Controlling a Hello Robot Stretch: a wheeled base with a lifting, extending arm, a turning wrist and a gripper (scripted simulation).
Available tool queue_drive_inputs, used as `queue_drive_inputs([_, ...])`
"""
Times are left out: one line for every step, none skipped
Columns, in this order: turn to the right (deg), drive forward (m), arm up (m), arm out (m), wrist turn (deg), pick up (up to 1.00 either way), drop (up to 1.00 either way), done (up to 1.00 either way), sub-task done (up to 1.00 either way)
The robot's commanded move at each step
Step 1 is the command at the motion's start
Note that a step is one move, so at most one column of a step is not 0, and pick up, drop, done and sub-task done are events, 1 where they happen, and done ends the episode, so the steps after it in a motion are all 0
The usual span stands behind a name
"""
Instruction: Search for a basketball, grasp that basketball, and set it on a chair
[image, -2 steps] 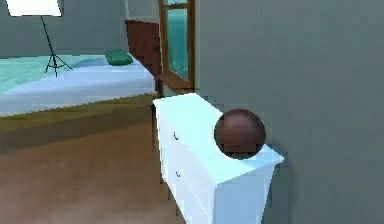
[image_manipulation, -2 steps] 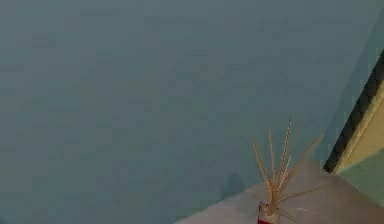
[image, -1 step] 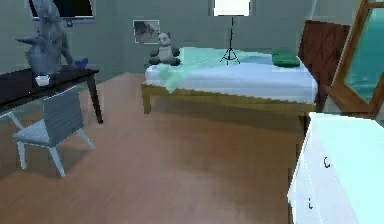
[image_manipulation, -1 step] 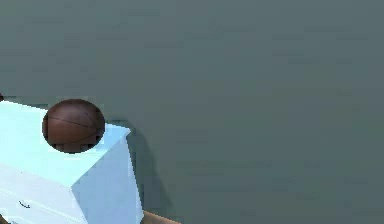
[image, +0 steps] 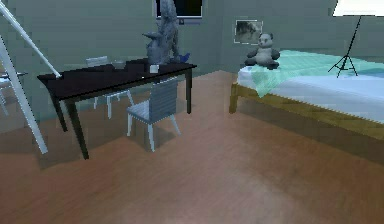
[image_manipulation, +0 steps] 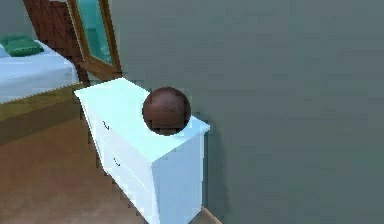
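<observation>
A: Brown basketball (image_manipulation: 166, 110) is seen atop the white dresser (image_manipulation: 115, 100), near its end.
B: It could be knocked off and rolled away if approached clumsily; the gripper's state cannot be told.

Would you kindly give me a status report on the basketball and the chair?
Basketball sits on white dresser by grey wall. Pale chair stands at dark table, near side. Bed right of it, apart.
</observation>
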Motion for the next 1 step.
queue_drive_inputs([0.0, 0.0, 0.5, 0.0, 0.0, 0.0, 0.0, 0.0, 0.0])
